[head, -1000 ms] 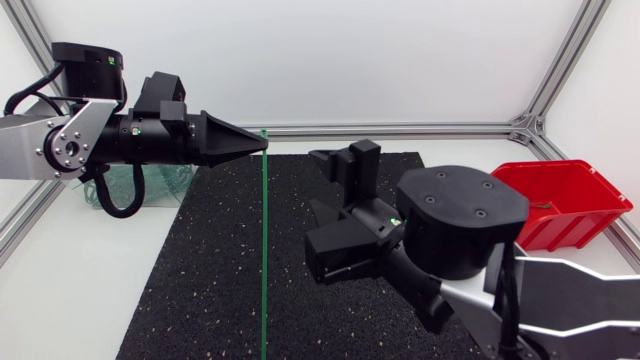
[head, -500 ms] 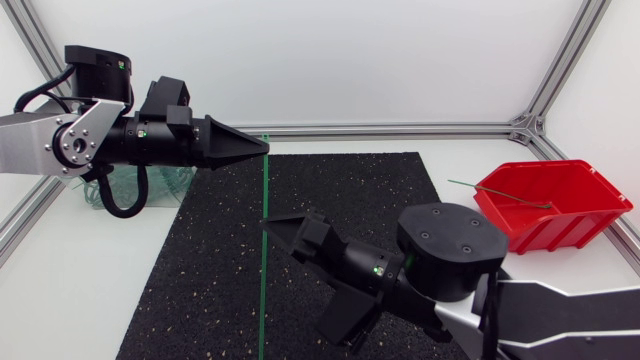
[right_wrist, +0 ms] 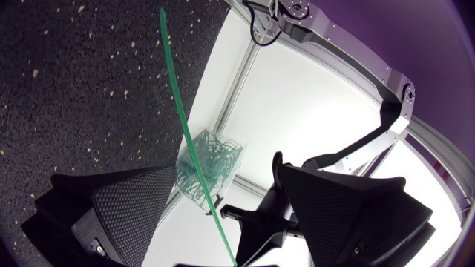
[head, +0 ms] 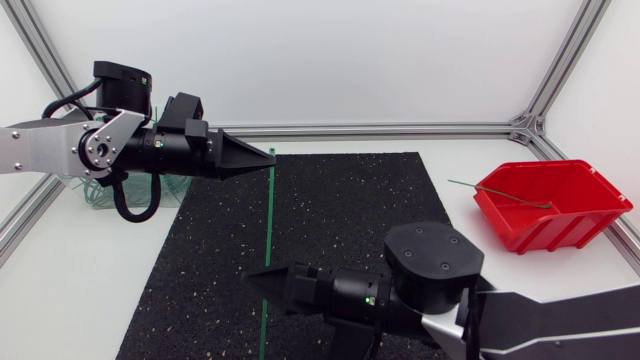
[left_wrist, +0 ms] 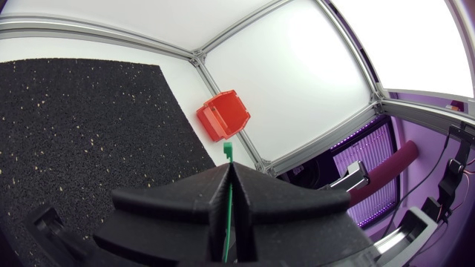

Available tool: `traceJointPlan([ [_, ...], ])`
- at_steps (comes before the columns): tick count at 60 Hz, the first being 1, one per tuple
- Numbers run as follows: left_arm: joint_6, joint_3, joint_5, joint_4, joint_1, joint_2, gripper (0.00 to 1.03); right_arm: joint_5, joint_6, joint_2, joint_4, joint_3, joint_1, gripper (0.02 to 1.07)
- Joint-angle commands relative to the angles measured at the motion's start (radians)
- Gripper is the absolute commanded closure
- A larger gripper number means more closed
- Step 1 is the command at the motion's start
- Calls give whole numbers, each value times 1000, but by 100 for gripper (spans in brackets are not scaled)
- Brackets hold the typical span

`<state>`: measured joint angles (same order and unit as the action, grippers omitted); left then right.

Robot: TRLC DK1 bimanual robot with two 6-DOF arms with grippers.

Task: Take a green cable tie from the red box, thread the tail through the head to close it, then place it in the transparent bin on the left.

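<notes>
Above the black mat [head: 340,210] on the desk [head: 90,290], the left end effector [head: 268,157] is fully closed on a green cable tie [head: 267,240], gripping it just below the head. Left wrist view: both fingers [left_wrist: 185,204] press the strap, and the head protrudes past their tips. The tie hangs near vertical, tail downward over the mat. The right end effector [head: 252,282] sits low beside the tail. Right wrist view: its fingers [right_wrist: 126,200] are spread wide, the strap runs between them, and no two-sided contact is evident. The red box [head: 545,205] stands at the desk's right. The transparent bin [right_wrist: 211,167], holding green ties, stands at the left.
</notes>
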<state>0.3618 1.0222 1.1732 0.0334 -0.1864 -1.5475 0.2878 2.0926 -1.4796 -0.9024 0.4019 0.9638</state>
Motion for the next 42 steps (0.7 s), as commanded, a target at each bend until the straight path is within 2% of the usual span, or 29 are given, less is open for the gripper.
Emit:
traceJointPlan([
  [1, -20, 27, 6, 5, -4, -16, 100, 1, 29, -31, -20, -17, 29, 6],
  [24, -23, 35, 6, 7, 4, -31, 100, 8, 27, -71, -32, -71, 96, 14],
  [27, -23, 35, 6, 7, 7, -31, 100, 8, 27, -73, -35, -81, 99, 20],
  [33, -23, 35, 6, 11, 7, -33, 100, 13, 24, -87, -43, -89, 99, 21],
  [42, -23, 41, 5, 16, -1, -33, 100, 36, 26, -111, -66, -97, 107, 33],
])
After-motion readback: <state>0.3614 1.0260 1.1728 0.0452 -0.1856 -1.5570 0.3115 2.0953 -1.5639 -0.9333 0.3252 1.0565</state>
